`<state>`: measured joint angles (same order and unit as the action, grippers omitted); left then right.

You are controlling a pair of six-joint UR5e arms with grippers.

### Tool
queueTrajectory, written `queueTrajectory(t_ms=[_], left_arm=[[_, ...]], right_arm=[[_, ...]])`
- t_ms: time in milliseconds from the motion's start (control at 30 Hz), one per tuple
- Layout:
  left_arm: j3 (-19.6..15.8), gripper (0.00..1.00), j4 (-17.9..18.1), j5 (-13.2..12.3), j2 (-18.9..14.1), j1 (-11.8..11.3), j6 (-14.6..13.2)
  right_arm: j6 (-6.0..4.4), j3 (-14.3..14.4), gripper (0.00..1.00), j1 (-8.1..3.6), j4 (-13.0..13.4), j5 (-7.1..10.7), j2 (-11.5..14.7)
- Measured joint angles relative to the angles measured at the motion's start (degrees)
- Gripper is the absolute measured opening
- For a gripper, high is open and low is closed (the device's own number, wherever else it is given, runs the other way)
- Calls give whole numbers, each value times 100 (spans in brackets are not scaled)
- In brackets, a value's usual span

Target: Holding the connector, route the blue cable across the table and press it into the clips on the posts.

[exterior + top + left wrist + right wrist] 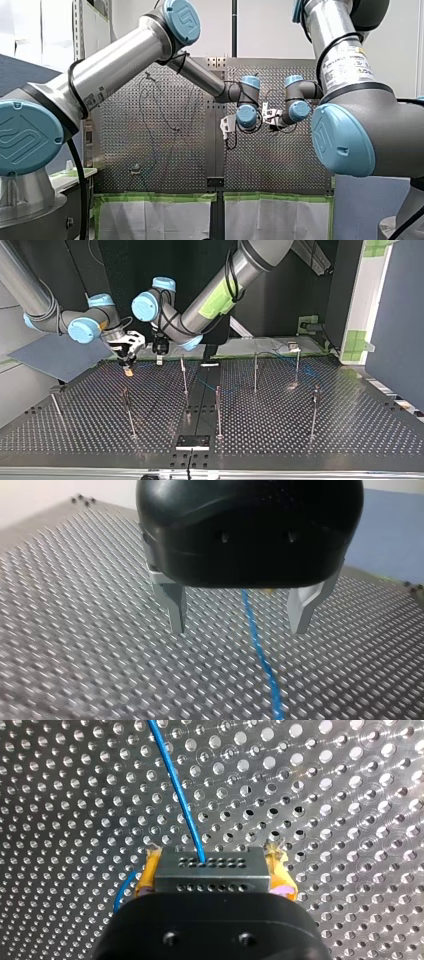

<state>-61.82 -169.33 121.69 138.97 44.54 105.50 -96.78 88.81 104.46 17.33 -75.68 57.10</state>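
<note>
In the right wrist view my right gripper (213, 855) has its yellow pads (146, 877) shut on a grey connector block (210, 876). The blue cable (175, 785) leaves the block and runs ahead over the perforated table. My left gripper (237, 625) is black with metal fingers (172, 607). It hovers open above the table, and the blue cable (260, 655) lies on the plate between the fingers, untouched. In the top view my right gripper (128, 359) and my left gripper (160, 347) hang side by side at the far edge, behind a post (184, 376).
Several thin posts with clips stand across the table (350, 430), among them ones at mid-table (218, 411) and toward the top view's right (314, 412). A black plate (192, 442) sits at the near edge. A grey panel (60, 357) lies at the top view's left.
</note>
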Motion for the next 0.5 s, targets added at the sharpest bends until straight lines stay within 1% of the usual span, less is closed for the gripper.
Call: queueTrajectory(t_ms=[100, 200, 367, 500], left_arm=[[173, 100, -133, 0, 171, -53, 25], [333, 100, -168, -1, 317, -141, 50], [501, 100, -171, -4, 414, -239, 64], [634, 100, -240, -23, 554, -257, 74]], right_arm=[[8, -4, 0, -6, 0, 6, 0], [12, -18, 0, -10, -2, 8, 0], [18, -41, 0, -15, -8, 9, 1], [23, -51, 0, -16, -8, 9, 1]])
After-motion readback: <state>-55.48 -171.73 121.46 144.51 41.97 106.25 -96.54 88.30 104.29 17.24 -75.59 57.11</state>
